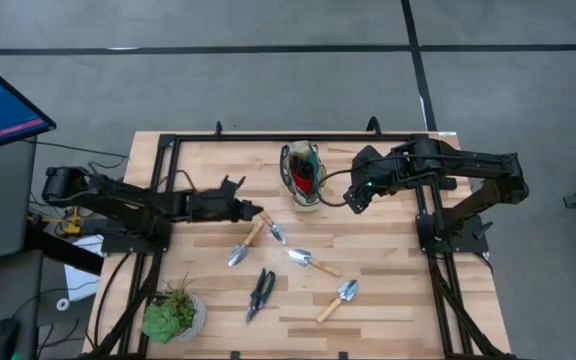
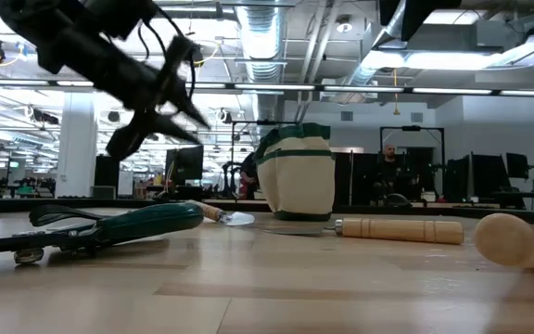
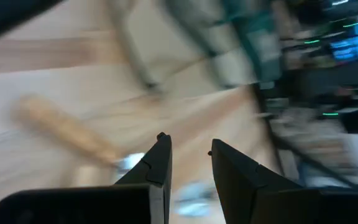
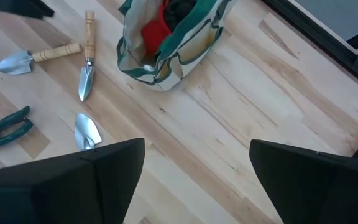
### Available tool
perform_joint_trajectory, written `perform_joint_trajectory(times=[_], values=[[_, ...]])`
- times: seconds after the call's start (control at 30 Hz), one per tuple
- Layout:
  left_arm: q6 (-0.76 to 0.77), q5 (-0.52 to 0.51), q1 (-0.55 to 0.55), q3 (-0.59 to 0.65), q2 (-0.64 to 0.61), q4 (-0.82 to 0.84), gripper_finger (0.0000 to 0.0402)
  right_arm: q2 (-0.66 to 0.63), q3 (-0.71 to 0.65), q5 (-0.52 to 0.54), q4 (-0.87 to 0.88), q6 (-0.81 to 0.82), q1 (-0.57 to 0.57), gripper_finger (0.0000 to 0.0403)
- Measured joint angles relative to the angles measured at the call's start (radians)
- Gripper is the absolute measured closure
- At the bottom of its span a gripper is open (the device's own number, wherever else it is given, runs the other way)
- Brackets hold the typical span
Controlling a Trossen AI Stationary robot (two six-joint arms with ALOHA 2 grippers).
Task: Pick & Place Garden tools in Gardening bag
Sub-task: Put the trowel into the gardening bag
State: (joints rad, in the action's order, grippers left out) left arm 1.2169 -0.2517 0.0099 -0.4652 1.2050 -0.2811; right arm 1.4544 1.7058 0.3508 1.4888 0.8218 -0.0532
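Wood table [image 1: 388, 300], concrete floor; L end effector [image 1: 256, 213] slightly parted, empty; R [image 1: 351, 200] wide, empty.

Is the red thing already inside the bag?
Yes, the right wrist view shows the red thing sitting down inside the open green and cream bag, not out on the table.

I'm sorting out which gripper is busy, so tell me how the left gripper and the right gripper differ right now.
The left gripper has its fingers only narrowly apart, while the right gripper stands wide open. The left gripper sits over the wooden-handled garden tools, whereas the right gripper hovers beside the gardening bag. Both are dark two-finger grippers, and neither plainly holds anything.
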Motion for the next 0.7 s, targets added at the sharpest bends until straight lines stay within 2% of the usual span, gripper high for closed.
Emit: perform_joint_trajectory(times=[0.07, 0.1, 0.17, 0.27, 0.47, 0.7], values=[[-0.04, 0.037, 0.0, 0.0, -0.055, -0.054, 0.0329, 0.0, 0.0, 0.0, 0.0, -0.001, 0.001, 0.012], [-0.11, 0.039, -0.001, -0.002, -0.078, -0.081, 0.0329, 0.0, 0.0, 0.0, 0.0, -0.001, 0.002, 0.012], [-0.185, -0.004, -0.002, -0.002, -0.124, -0.103, 0.0329, 0.0, 0.0, 0.0, -0.002, -0.005, 0.002, 0.012], [-0.157, -0.059, 0.001, -0.001, -0.173, -0.109, 0.0329, 0.0, 0.0, -0.001, -0.005, -0.005, 0.002, 0.012], [-0.098, -0.067, 0.019, -0.001, -0.239, -0.073, 0.0329, 0.0, 0.0, -0.006, -0.008, 0.029, 0.002, 0.012], [0.124, -0.062, 0.031, -0.001, -0.236, 0.188, 0.0329, 0.0, 0.0, -0.012, -0.008, 0.068, 0.002, 0.012]])
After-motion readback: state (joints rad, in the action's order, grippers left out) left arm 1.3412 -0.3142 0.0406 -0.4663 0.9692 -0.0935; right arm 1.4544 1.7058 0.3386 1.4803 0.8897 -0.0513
